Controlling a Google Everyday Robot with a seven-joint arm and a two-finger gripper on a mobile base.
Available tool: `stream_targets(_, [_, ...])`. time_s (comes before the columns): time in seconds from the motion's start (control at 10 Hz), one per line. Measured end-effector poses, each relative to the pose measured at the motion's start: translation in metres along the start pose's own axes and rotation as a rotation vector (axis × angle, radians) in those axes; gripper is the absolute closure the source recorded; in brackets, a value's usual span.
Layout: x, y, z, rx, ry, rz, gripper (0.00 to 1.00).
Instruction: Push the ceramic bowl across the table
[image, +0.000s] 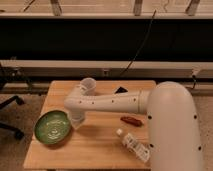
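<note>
The green ceramic bowl (52, 127) sits near the left edge of the light wooden table (95, 147), its rim reaching the table's side. My white arm reaches from the right across the table and bends down at its elbow. The gripper (76, 120) points down right beside the bowl's right rim, touching or nearly touching it. It holds nothing that I can see.
A small white cup (88, 85) stands at the back of the table behind the arm. A dark object (120, 90) lies at the back right. A reddish-brown item (131, 120) and a clear plastic bottle (134, 145) lie at the front right. An office chair (10, 117) stands left.
</note>
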Motion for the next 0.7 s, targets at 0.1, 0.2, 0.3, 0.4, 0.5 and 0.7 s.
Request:
stream_targets(0.1, [-0.006, -0.002, 0.001, -0.003, -0.012, -0.019, 1.0])
stream_targets(0.2, [-0.011, -0.004, 0.002, -0.004, -0.022, -0.038, 1.0])
stream_targets(0.3, [-0.019, -0.007, 0.001, 0.003, -0.049, -0.069, 0.94])
stream_targets(0.4, [-0.022, -0.009, -0.003, 0.007, -0.066, -0.081, 0.91])
stream_targets(0.5, [-0.022, -0.01, -0.006, 0.004, -0.065, -0.079, 0.92])
stream_targets(0.7, [-0.014, -0.008, -0.006, 0.002, -0.053, -0.07, 0.97])
